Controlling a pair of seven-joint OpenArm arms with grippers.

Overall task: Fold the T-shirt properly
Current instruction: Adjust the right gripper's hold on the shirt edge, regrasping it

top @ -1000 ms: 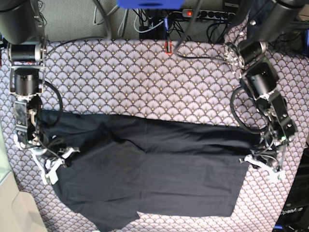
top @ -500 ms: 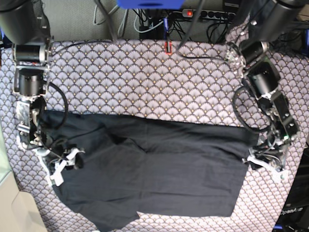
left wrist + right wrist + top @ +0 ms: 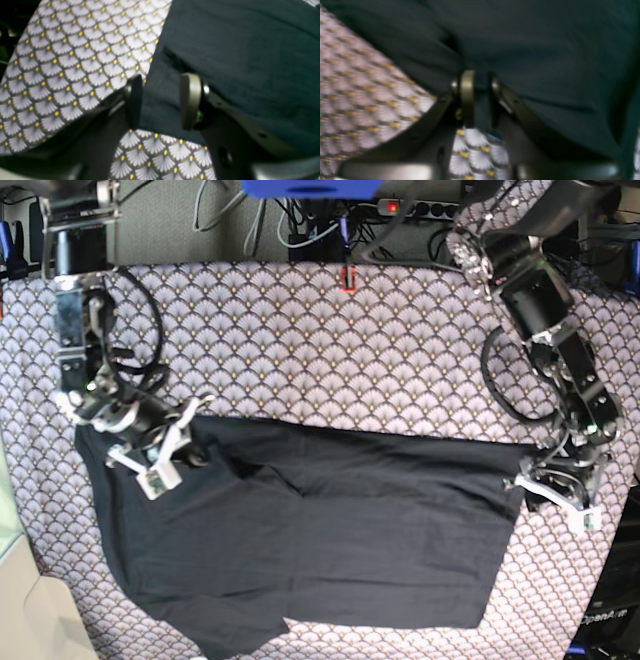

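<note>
The black T-shirt (image 3: 300, 530) lies spread across the lower frame. The left gripper (image 3: 160, 101) hovers above its edge – jaws apart. The right gripper (image 3: 478, 97) hovers empty above the cloth (likely readying the fold).

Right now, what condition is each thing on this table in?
T-shirt: lying on the tablecloth, partly folded, creased.
Tablecloth: spread flat under the shirt.
Left gripper: jaws open, above the shirt's edge.
Right gripper: jaws nearly closed, with nothing between them.
Power strip: red switch lit.
</note>
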